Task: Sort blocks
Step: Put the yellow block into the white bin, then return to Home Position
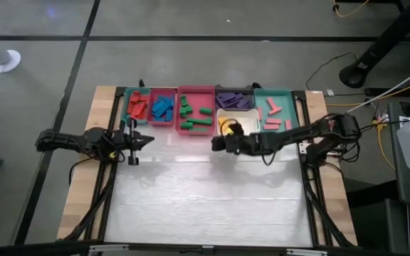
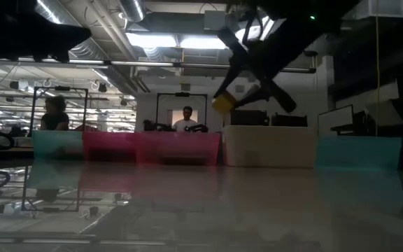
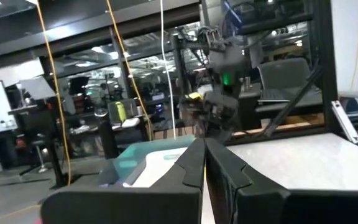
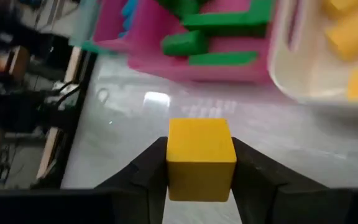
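the right gripper (image 4: 201, 163) is clamped on 1 yellow block (image 4: 201, 158) above the table, with the white tray (image 4: 303, 74) of yellow blocks just ahead of its fingertips, while the left gripper (image 1: 135, 140), closed and empty, waits well apart.

Open tabletop (image 1: 205, 199) before tray row (image 1: 212, 107)

Blocks already sorted by colour along the far trays – red (image 1: 137, 106), blue (image 1: 162, 107), green (image 1: 193, 116), purple (image 1: 233, 100), pink (image 1: 274, 109). We note yellow blocks (image 4: 353, 31) lying in the white tray. One yellow cube (image 4: 201, 159) is off the table, pinched between dark fingers, square-on, near that tray's edge.
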